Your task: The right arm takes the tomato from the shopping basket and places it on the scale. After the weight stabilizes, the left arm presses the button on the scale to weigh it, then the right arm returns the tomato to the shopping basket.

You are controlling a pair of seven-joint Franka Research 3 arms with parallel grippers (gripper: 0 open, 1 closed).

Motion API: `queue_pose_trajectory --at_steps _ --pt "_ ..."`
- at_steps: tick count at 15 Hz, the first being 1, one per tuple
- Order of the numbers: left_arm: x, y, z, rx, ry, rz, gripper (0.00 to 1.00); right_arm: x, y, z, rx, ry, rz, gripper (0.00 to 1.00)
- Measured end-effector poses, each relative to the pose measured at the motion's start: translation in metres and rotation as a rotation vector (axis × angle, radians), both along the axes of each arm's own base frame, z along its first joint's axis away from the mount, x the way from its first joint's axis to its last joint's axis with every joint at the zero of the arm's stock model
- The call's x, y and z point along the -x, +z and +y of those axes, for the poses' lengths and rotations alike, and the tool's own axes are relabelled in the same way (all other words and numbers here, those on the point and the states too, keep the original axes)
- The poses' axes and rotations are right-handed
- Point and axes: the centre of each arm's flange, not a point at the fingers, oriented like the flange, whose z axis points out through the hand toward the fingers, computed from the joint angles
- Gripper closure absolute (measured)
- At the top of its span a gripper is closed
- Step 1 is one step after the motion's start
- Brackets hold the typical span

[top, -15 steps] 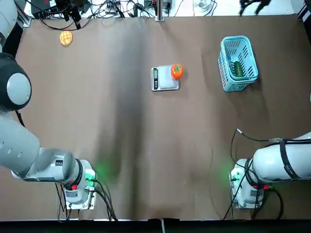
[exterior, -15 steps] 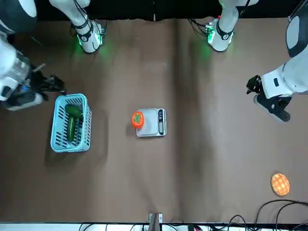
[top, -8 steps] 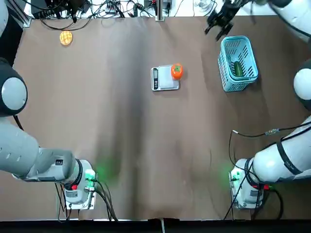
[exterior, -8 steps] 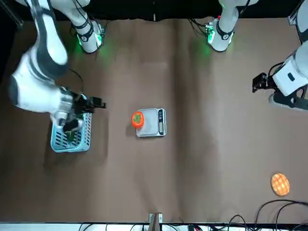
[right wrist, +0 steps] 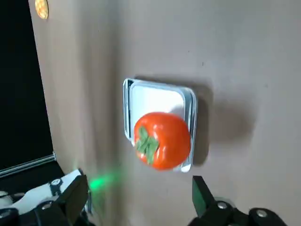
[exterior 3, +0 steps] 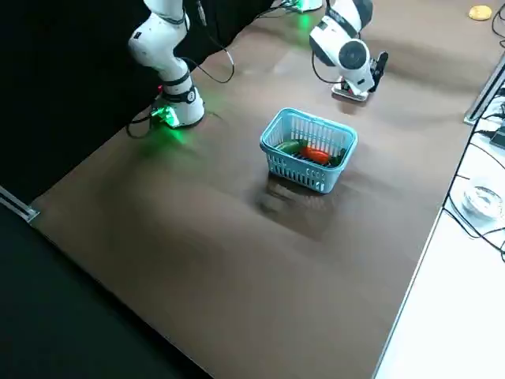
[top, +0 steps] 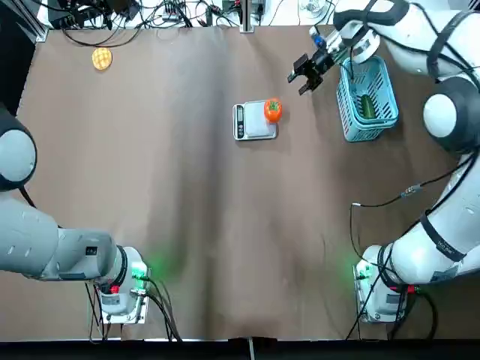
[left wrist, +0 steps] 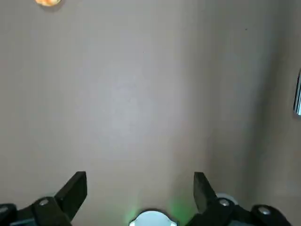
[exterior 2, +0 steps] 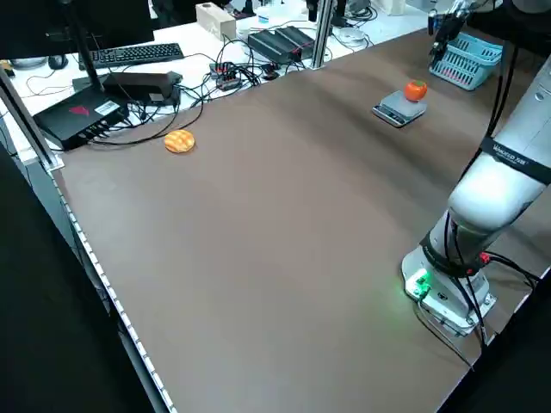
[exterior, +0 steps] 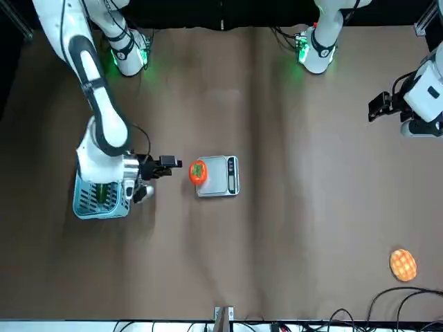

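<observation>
The left gripper, fingers wide apart, hangs over the left of the surface. The tomato rests on the scale; near it, the right gripper is wide, beside the basket holding a green vegetable.

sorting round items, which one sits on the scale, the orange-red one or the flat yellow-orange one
The orange-red tomato with the green stem cap: it sits on the scale, while the flat yellow-orange item lies on the table.
</observation>
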Motion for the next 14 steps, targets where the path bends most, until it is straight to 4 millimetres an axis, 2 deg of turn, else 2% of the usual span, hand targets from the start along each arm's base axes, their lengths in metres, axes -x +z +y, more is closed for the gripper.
queue_pose_trajectory --at_steps 5,7,12,14 --pt "0.005 -0.003 0.021 -0.006 0.061 0.044 0.0 0.012 -0.054 0.039 -0.086 -0.035 -0.052 0.02" --pt "0.007 0.002 0.029 0.002 0.1 0.037 0.0 0.015 -0.073 0.039 -0.12 -0.034 -0.074 0.02" --pt "0.024 0.029 0.01 -0.001 0.163 -0.009 0.0 0.024 -0.101 0.025 -0.165 -0.05 -0.103 0.02" --pt "0.029 0.033 0.021 0.002 0.191 -0.016 0.0 0.032 -0.108 0.026 -0.191 -0.085 -0.082 0.02"
